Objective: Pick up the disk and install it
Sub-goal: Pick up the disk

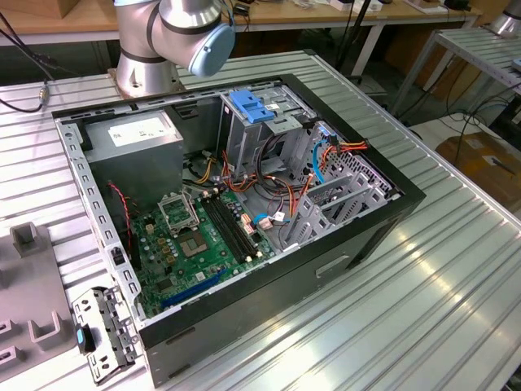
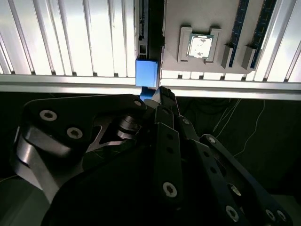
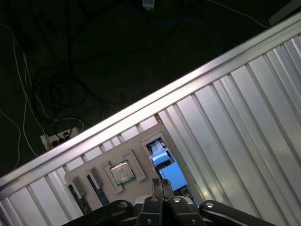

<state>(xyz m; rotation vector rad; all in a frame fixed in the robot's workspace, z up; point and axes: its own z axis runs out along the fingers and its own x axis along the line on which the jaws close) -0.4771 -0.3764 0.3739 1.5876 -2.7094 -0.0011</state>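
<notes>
Straight out past my fingertips, at twelve o'clock from my gripper (image 2: pixel 164 96), stands the disk (image 2: pixel 146 73), with its blue end just beyond the tips in both wrist views. My fingers are drawn close together, and I can make out nothing between them. The tips hang at the table's rim, just beside that blue end; whether they touch it I cannot tell.

The disk stands on edge in a slot of a grey holder plate (image 2: pixel 174 19) that lies on the ribbed table (image 2: pixel 70 37). As I judge it, the disk's long axis runs from six to twelve, away from me and along the ribs. That means I face its short blue end and not a broad side. In the same plate a processor chip (image 2: pixel 200 46) lies flat in its own recess beside the disk. Two memory sticks (image 2: pixel 237 33) stand farther off, past the chip.

In the exterior view the open computer case (image 1: pixel 326 277) lies on the table. Its drive cage (image 1: pixel 244 138) sits at about twelve o'clock inside it, capped by a blue latch plate (image 1: pixel 252 106) and near my arm's base (image 1: pixel 146 57). At about eight o'clock from the case lies a grey plate I take for the same holder, though I cannot be sure. By my reckoning the disk is well apart from the cage and not yet lifted.
</notes>
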